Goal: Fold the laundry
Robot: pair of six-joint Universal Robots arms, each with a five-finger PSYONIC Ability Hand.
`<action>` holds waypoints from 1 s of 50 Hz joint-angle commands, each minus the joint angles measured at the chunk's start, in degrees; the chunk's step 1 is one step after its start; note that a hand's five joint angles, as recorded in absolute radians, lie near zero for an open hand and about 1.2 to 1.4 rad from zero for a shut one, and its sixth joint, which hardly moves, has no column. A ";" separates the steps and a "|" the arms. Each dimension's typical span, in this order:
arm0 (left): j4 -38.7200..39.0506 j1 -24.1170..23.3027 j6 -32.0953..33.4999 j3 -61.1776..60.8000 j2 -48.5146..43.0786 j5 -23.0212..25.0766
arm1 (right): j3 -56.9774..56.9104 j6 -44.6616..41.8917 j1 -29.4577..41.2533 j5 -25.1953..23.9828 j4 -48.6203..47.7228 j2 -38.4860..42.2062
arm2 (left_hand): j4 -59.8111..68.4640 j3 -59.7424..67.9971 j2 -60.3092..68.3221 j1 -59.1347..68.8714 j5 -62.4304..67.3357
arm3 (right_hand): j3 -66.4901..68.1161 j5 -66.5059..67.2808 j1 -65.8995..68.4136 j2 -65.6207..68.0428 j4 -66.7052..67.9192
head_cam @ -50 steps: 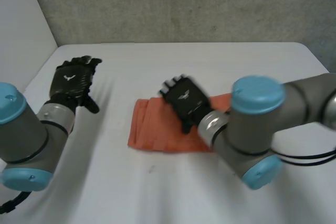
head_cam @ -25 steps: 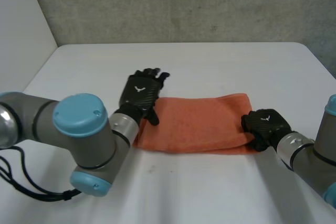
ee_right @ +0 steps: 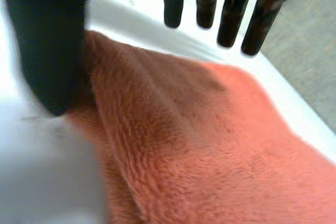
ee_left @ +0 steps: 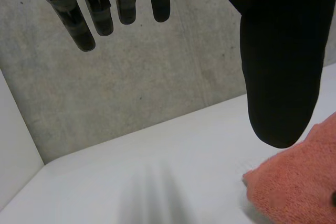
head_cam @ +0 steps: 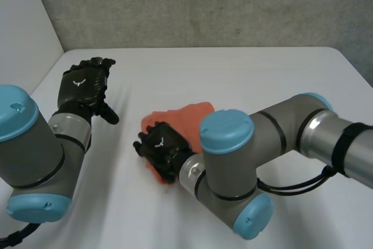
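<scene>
Orange towel (head_cam: pixel 185 115) is roughly mid-tabletop, a bit toward the left edge, and it's bunched into a short, thick pile rather than lying flat.

Going big to small: the white tabletop (head_cam: pixel 250 68) carries nothing else that I can spot. The right arm (head_cam: pixel 274 144) reaches across the near side, which puts its hand at the towel's near-left end. The left arm (head_cam: pixel 32 150) is off by the left edge.

The right hand (head_cam: pixel 162 148) sits on that end of the towel. From its wrist camera the fingers (ee_right: pixel 231 17) are straight and clear of the pile, with the thumb down against the towel's edge. So I'd call it released, resting on the towel rather than gripping it. The left hand (head_cam: pixel 86 83) hovers over bare tabletop toward the far-left corner, well apart from the towel, fingers relaxed and holding nothing.

Handling-wise, my guess is that it's fuzzy terry: soft, light and totally floppy, not fragile. The nap looks grippy enough that it shouldn't slip out of a pinch. It won't hold a shape though, and stacked layers will probably slide over each other. I'd grab it at the corners of one short edge, one hand per corner, pinching through all the layers so the middle doesn't sag or bunch.
</scene>
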 commanded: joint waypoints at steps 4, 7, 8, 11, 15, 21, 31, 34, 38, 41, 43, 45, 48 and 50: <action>-0.43 -3.61 -0.33 6.23 -4.79 2.83 | 8.07 18.36 -11.96 2.76 -4.06 -15.32 | 0.58 0.76 0.79 -0.22 -1.32 | -10.51 -11.72 -5.93 -9.95 -10.43; -2.10 -7.21 -0.42 8.96 -7.52 3.72 | 10.36 22.94 -14.34 2.23 -5.04 -17.62 | 1.25 1.43 1.46 0.45 -0.66 | -10.51 -11.72 -5.93 -9.95 -10.43; -3.50 -8.62 -0.42 10.01 -9.18 3.90 | 10.72 24.10 -14.79 2.49 -4.78 -17.46 | 1.59 1.77 1.79 0.78 -0.32 | -10.51 -11.72 -5.93 -9.95 -10.43; -5.01 -9.69 -0.51 10.99 -11.05 3.90 | 10.81 24.46 -15.05 2.58 -3.82 -15.80 | 1.59 1.77 1.80 0.79 -0.31 | -10.51 -11.72 -5.93 -9.95 -10.43; -9.82 -11.79 -1.30 13.18 -16.13 3.46 | 10.03 24.37 -15.75 2.58 -1.72 -11.94 | 1.59 1.77 1.80 0.79 -0.31 | -10.51 -11.72 -5.93 -9.95 -10.43; -15.37 -11.54 -2.44 13.89 -19.74 1.88 | 6.34 24.11 -17.07 2.31 3.38 -4.73 | 1.09 1.27 1.30 0.29 -0.82 | -10.51 -11.72 -5.93 -9.95 -10.43; -17.22 -9.17 -2.62 13.54 -18.35 -0.32 | 3.17 21.56 -19.45 2.23 7.88 -3.39 | 0.58 0.76 0.79 -0.22 -1.32 | -10.51 -11.72 -5.93 -9.95 -10.43; -17.22 -8.90 -2.71 14.07 -14.15 -0.06 | 3.52 22.08 -19.97 2.40 7.35 -7.59 | 0.41 0.59 0.62 -0.39 -1.49 | -10.51 -11.72 -5.93 -9.95 -10.43; -17.13 -8.90 -2.53 14.77 -9.38 0.12 | 4.74 23.14 -21.73 2.84 4.99 -15.85 | 0.41 0.59 0.62 -0.39 -1.49 | -10.51 -11.72 -5.93 -9.95 -10.43; -17.13 -8.90 -2.62 16.18 -4.98 0.21 | 5.36 23.76 -22.52 3.11 3.92 -17.98 | 0.41 0.59 0.62 -0.39 -1.49 | -10.51 -11.72 -5.93 -9.95 -10.43; -16.96 -8.64 -2.62 16.96 -0.78 0.21 | 7.11 25.07 -24.45 3.45 2.87 -22.70 | 0.37 0.55 0.57 -0.44 -1.54 | -10.51 -11.72 -5.93 -9.95 -10.43; -17.13 -8.29 -2.53 17.32 1.06 0.21 | 7.99 25.25 -25.33 3.89 2.69 -25.86 | 0.41 0.59 0.62 -0.39 -1.49 | -10.51 -11.72 -5.93 -9.95 -10.43; -17.57 -6.62 -2.44 17.67 4.23 0.12 | 10.19 24.90 -27.17 5.12 2.60 -31.84 | 0.41 0.59 0.62 -0.39 -1.49 | -10.51 -11.72 -5.93 -9.95 -10.43; -17.92 -5.66 -2.44 17.76 5.81 0.12 | 11.24 24.81 -28.31 5.65 2.60 -34.13 | 0.41 0.59 0.62 -0.39 -1.49 | -10.51 -11.72 -5.93 -9.95 -10.43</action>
